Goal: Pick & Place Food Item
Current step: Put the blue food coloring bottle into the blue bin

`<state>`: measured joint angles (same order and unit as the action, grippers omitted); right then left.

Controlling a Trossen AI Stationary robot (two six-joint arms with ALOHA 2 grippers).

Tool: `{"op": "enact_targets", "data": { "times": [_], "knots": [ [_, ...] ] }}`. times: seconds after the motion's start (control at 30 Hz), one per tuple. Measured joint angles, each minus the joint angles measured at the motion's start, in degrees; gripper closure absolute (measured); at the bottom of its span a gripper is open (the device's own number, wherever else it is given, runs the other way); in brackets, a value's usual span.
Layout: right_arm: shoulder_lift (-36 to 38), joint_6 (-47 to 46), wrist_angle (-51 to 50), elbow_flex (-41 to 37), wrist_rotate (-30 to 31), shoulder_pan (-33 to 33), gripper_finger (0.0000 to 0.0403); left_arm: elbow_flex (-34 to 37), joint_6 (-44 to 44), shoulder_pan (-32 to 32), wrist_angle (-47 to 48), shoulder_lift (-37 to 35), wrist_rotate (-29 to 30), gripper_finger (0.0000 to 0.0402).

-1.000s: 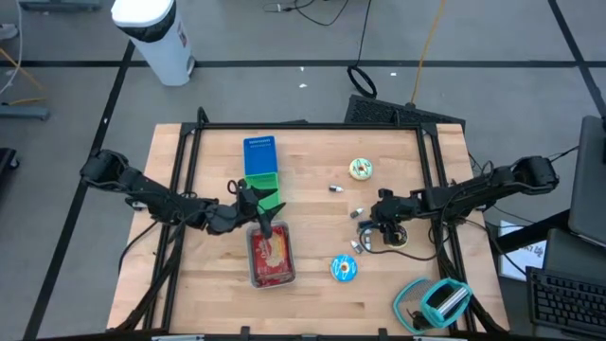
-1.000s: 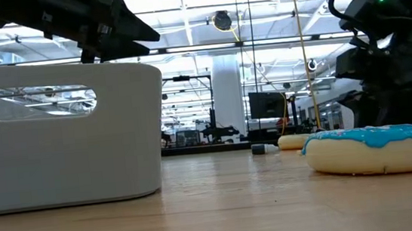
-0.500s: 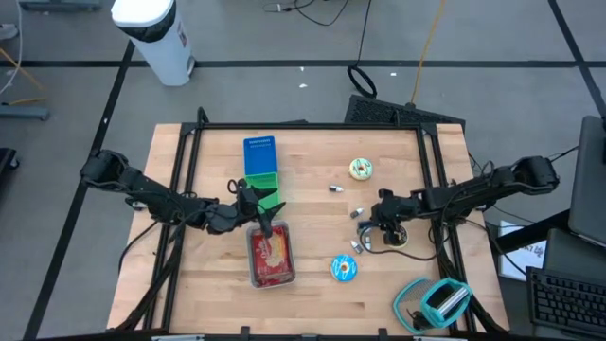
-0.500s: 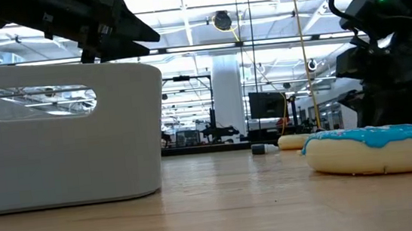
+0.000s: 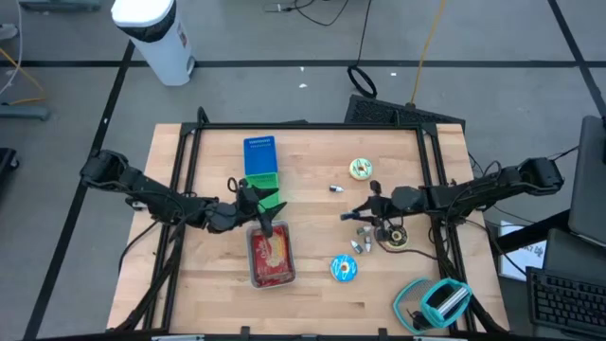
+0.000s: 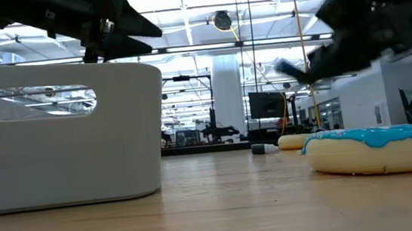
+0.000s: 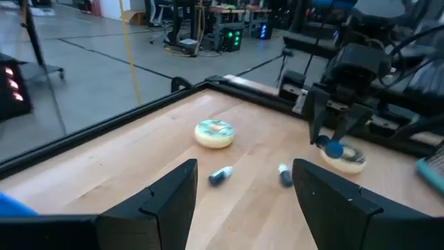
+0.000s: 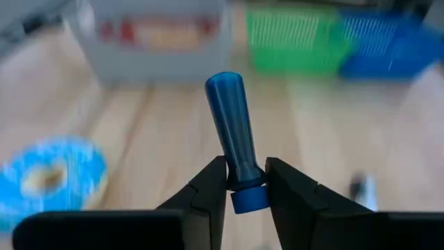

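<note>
- Right gripper (image 8: 239, 182): fingers (image 8: 208, 191) pinch a small blue bottle-shaped piece (image 8: 234, 142) by its lower end; the piece stands out between them, tilted slightly.
- Change from the earlier frames: the right gripper (image 5: 365, 210) has lifted off the table and shifted toward 9 o'clock. A second ago it sat low over the chocolate doughnut (image 5: 392, 238); that doughnut is now uncovered at about 5 o'clock from the gripper.
- Low view confirms the lift: the right arm's end (image 6: 356, 21) is now higher and blurred, with the held piece projecting toward the left of that picture.
- Left wrist view shows the right gripper raised above the chocolate doughnut (image 7: 343, 156), the blue piece (image 7: 331, 147) at its tip.
- Left gripper (image 5: 268, 225): unchanged in position above the far end of the light-grey bin (image 5: 270, 255). Fingers (image 7: 166, 201) spread apart, nothing between them.
- Table (image 5: 303, 294), other items unchanged: blue-iced doughnut (image 5: 344, 268) at 6 o'clock of the right gripper; green-and-yellow doughnut (image 5: 361, 169) at 12 o'clock of it; green basket (image 5: 262, 184) and blue basket (image 5: 258, 154) beyond the bin at its 12 o'clock.
- Small bottle-shaped pieces (image 5: 360, 244) lie loose on the table just below the right gripper; one more (image 5: 334, 188) lies near the green-and-yellow doughnut.
- Teal tape dispenser (image 5: 434, 303) rests at the table's near right corner, unmoved.
</note>
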<state>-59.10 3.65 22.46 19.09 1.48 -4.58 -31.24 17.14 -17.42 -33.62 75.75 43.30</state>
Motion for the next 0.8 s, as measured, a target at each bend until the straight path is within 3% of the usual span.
{"op": "enact_targets", "data": {
  "times": [0.2,0.5,0.8],
  "knots": [
    [-1.8,3.3,14.5,0.0,-0.2,0.0,0.0315,0.0,-2.9,2.4,-7.4,0.0,-8.4,0.0163],
    [-4.9,3.7,18.8,0.0,-0.2,0.0,0.0319,-1.4,-5.4,5.2,-13.2,4.2,-15.1,0.0163],
    [-9.7,3.1,24.3,0.2,-0.1,0.0,0.0317,-17.4,-16.4,5.5,-5.5,19.0,-21.0,0.0163]
  ]
}}
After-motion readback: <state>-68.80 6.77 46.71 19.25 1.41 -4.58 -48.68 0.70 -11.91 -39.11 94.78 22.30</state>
